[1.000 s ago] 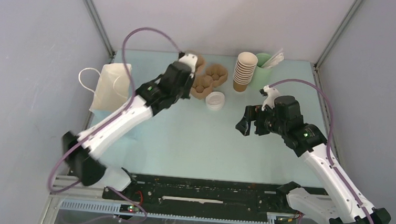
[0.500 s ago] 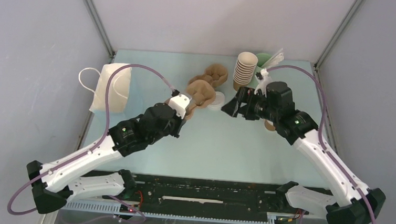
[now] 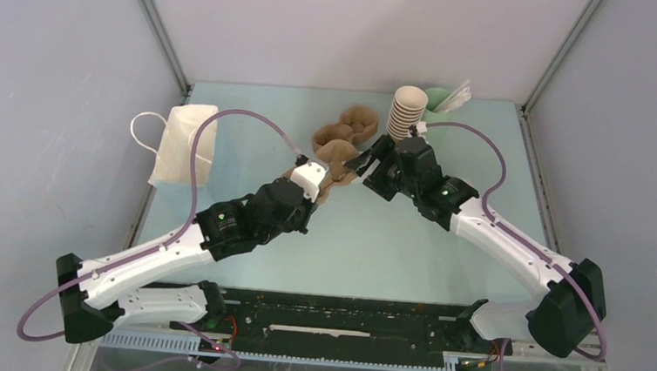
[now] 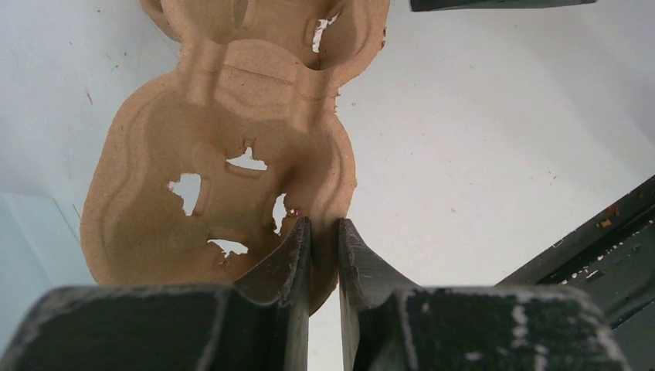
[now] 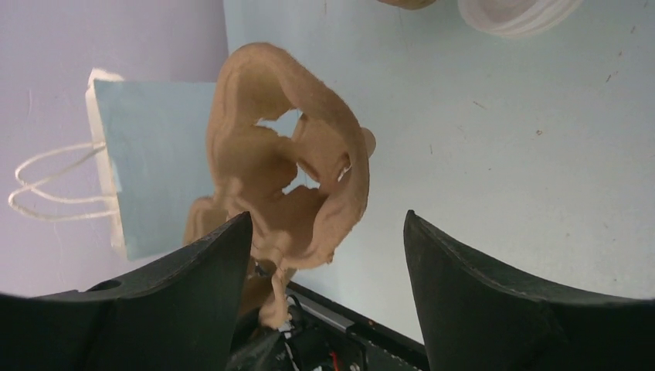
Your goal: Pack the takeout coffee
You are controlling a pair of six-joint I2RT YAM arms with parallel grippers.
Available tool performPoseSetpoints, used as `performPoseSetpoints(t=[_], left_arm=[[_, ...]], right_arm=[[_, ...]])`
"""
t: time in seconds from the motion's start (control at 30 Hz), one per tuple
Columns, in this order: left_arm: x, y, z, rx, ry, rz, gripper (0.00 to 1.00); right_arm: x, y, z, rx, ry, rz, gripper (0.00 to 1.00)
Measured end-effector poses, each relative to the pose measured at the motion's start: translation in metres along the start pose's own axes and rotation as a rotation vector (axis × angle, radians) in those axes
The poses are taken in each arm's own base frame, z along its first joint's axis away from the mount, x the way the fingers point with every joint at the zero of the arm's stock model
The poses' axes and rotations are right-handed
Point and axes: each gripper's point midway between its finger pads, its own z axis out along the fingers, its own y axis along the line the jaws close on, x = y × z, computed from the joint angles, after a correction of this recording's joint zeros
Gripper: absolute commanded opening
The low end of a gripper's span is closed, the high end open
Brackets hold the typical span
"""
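Left wrist view: my left gripper [image 4: 324, 229] pinches the pulp cup carrier [image 4: 224, 116] by its rim. My right gripper [image 5: 328, 228] gapes beside it and should close gently, keeping it level. The white lid [image 5: 516, 14] lies beyond on the table [image 5: 502, 154]; the paper cup is hidden.

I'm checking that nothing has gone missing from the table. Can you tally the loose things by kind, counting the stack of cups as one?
Paper bag: 1
Pulp cup carriers: 2 that I can make out
Stack of brown cups: 1
Green cup of sticks: 1
White lid: 1
Total: 6
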Motion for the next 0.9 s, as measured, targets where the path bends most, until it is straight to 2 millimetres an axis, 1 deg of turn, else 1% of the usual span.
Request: performPoseSetpoints(t=[0.07, 0.13, 0.27, 0.37, 0.47, 0.5, 0.57, 0.6, 0.63, 0.67, 0.7, 0.73, 0.83, 0.9], left_arm=[[0.003, -0.002, 0.003, -0.004, 0.011, 0.004, 0.0], [0.004, -0.003, 0.005, -0.01, 0.013, 0.007, 0.0], [0.004, -0.002, 0.007, -0.017, 0.015, 0.005, 0.0], [0.004, -0.002, 0.008, -0.021, 0.016, 0.002, 0.0], [0.005, -0.003, 0.009, -0.022, 0.019, -0.004, 0.0], [0.006, -0.003, 0.01, -0.023, 0.023, -0.006, 0.1], [0.008, -0.003, 0.011, -0.026, 0.031, -0.008, 0.39], [0.009, -0.003, 0.011, -0.029, 0.035, -0.009, 0.5], [0.009, -0.003, 0.011, -0.031, 0.037, -0.014, 0.64], [0.01, -0.002, 0.01, -0.033, 0.041, -0.016, 0.74], [0.011, -0.002, 0.01, -0.035, 0.045, -0.018, 0.8], [0.012, -0.001, 0.008, -0.037, 0.048, -0.026, 0.83], [0.011, 0.004, -0.002, -0.04, 0.045, -0.055, 0.86], [0.002, 0.013, -0.014, -0.029, 0.022, -0.115, 0.86]], right_arm=[[0.005, -0.004, 0.01, 0.02, -0.002, 0.028, 0.69], [0.007, -0.008, 0.017, 0.037, -0.005, 0.046, 0.66], [0.01, -0.009, 0.026, 0.044, -0.009, 0.074, 0.53], [0.012, -0.009, 0.031, 0.047, -0.009, 0.09, 0.32], [0.012, -0.006, 0.035, 0.037, -0.01, 0.106, 0.07], [0.011, -0.004, 0.035, 0.028, -0.012, 0.109, 0.0], [0.01, 0.002, 0.036, 0.001, -0.016, 0.115, 0.0], [0.009, 0.004, 0.036, -0.01, -0.017, 0.112, 0.0], [0.009, 0.005, 0.037, -0.02, -0.016, 0.108, 0.0], [0.009, 0.005, 0.037, -0.029, -0.014, 0.095, 0.0], [0.008, 0.003, 0.037, -0.034, -0.008, 0.082, 0.0], [0.008, 0.001, 0.036, -0.043, 0.0, 0.069, 0.0], [0.01, -0.006, 0.024, -0.128, 0.048, 0.008, 0.0], [0.007, -0.012, 0.01, -0.205, 0.077, -0.039, 0.0]])
